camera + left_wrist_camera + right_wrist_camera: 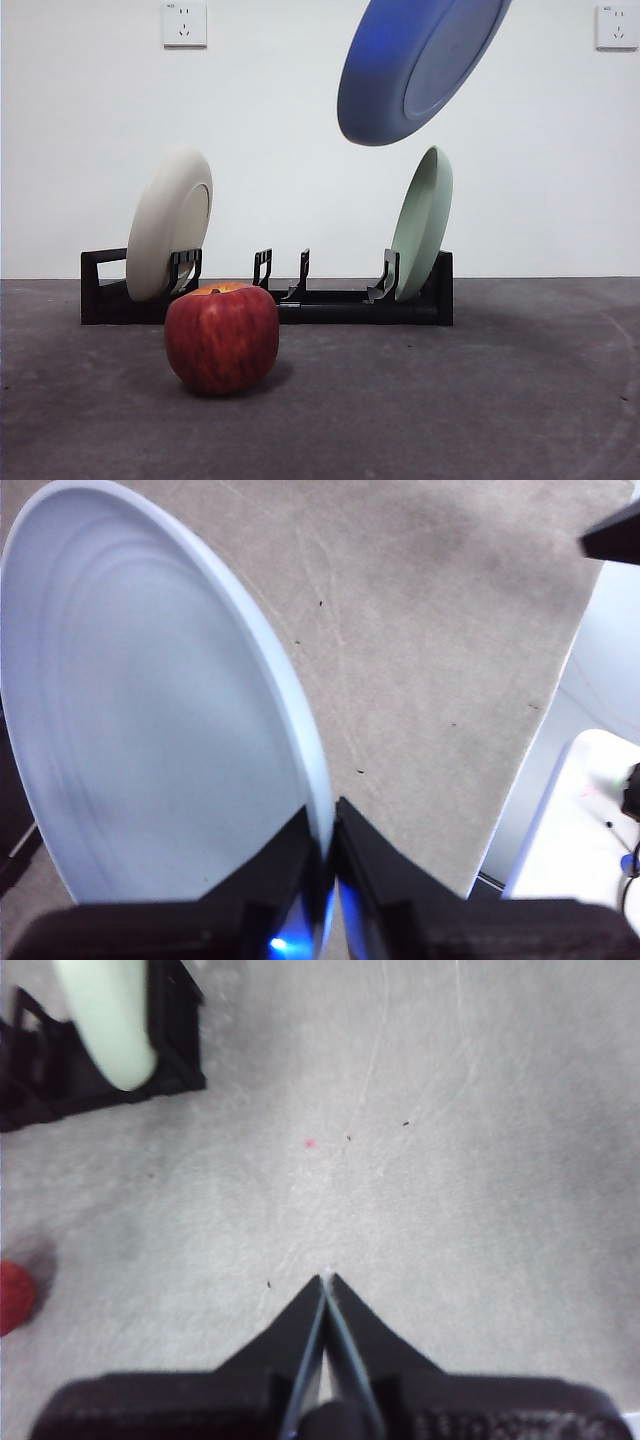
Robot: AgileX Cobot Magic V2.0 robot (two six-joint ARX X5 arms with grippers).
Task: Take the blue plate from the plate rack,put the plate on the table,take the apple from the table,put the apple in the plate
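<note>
1. left gripper [328, 830] pinches the rim of the large round matte blue plate [415, 62], tilted in the air above the long black plate rack [340, 300].
2. right gripper [326, 1282] pressed together over the dark grey table [480, 400].
3. round red apple [221, 337] sits on the table before the rack.

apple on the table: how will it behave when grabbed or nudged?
The apple is round and rests on a small base, so a nudge probably rolls it. Its skin looks smooth and glossy, so it may slip in the tool. It looks solid and stiff, unlikely to deform.
</note>
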